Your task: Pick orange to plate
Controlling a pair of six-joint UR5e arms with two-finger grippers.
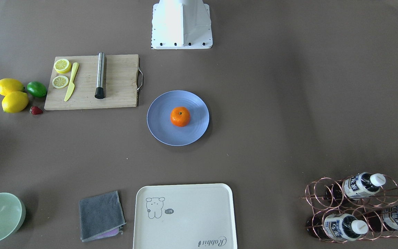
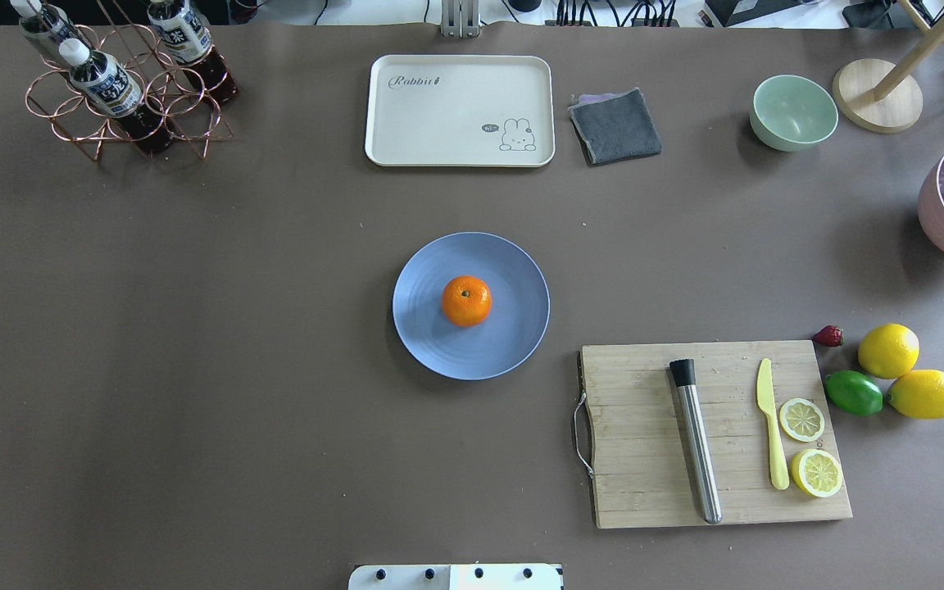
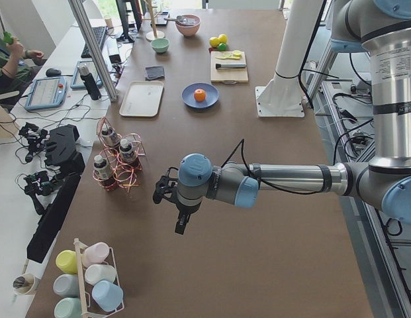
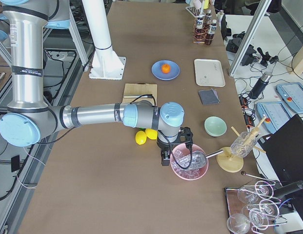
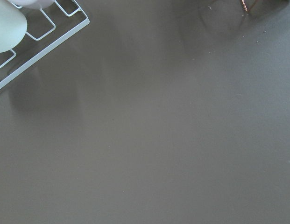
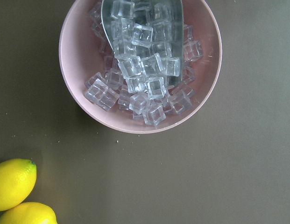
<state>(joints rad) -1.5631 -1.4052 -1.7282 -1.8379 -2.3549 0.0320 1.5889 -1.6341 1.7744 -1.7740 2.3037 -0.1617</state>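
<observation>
The orange (image 1: 180,116) (image 2: 466,301) sits upright in the middle of the light blue plate (image 1: 161,124) (image 2: 427,332) at the table's centre, with nothing touching it. In the side views the orange (image 3: 200,95) (image 4: 165,68) and the plate (image 3: 189,101) (image 4: 157,73) are far from both arms. My left gripper (image 3: 164,192) hangs over bare table at the table's left end, beside the bottle rack. My right gripper (image 4: 165,155) hovers by the pink ice bowl at the right end. Whether either is open or shut I cannot tell; no fingers show in the wrist views.
A wooden cutting board (image 2: 644,442) holds a steel muddler, a yellow knife and lemon slices. Two lemons (image 2: 888,350), a lime (image 2: 853,392) and a strawberry lie beside it. The cream tray (image 2: 460,111), grey cloth (image 2: 615,124), green bowl (image 2: 793,111), bottle rack (image 2: 124,90) and pink ice bowl (image 6: 140,65) stand around.
</observation>
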